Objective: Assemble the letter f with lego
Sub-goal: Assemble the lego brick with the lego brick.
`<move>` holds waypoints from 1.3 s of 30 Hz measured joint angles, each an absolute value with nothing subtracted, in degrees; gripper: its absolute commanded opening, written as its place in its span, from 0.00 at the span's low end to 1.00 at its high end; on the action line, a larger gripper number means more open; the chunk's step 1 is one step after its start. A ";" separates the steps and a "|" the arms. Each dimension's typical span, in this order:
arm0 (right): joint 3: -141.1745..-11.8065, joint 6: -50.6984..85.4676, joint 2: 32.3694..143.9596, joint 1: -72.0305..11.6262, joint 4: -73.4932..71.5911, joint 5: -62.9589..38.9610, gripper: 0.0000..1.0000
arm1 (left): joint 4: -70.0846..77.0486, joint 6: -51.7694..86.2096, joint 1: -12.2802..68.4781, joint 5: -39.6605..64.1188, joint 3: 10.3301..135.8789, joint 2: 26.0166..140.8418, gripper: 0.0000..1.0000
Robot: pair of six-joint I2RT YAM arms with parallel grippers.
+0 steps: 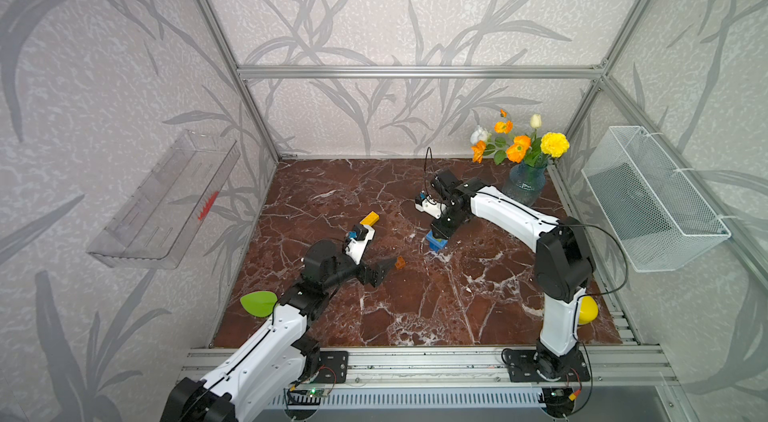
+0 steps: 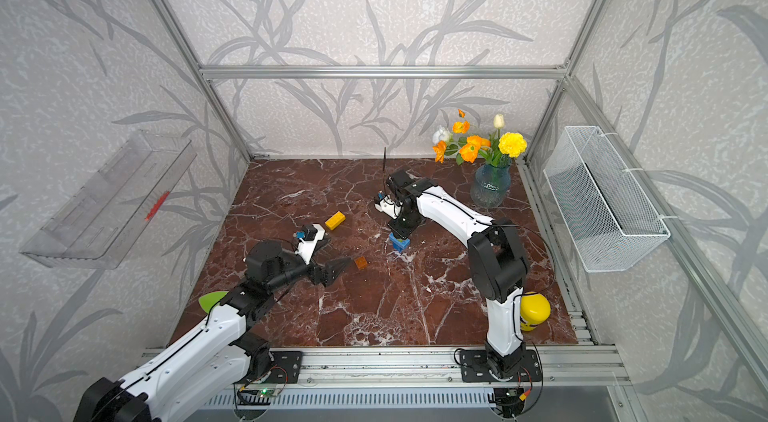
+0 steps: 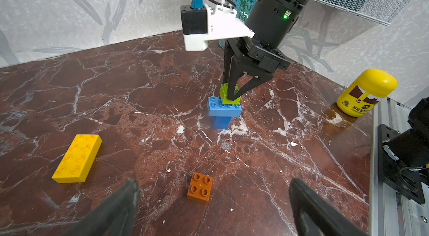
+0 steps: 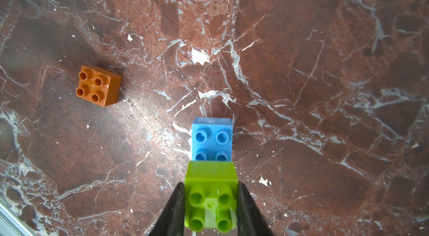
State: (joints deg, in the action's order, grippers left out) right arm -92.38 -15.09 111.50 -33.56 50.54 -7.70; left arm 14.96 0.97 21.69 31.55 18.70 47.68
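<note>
Right gripper [image 4: 211, 211] clamps green brick [image 4: 211, 174] on blue stack [image 3: 224, 109], lower brick [image 3: 221, 123] half hidden; left gripper [image 3: 214, 190] wide

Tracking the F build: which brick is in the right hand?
The small green brick, gripped by the right hand atop the long blue brick; orange brick and yellow brick lie loose.

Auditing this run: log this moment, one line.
right hand shut on green brick, set on long blue brick; left hand open; orange brick, yellow brick loose
</note>
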 measured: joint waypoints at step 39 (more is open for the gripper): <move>-91.64 -15.07 111.50 -33.56 49.01 -7.97 0.28 | 14.63 0.93 21.71 31.38 18.70 47.79 0.99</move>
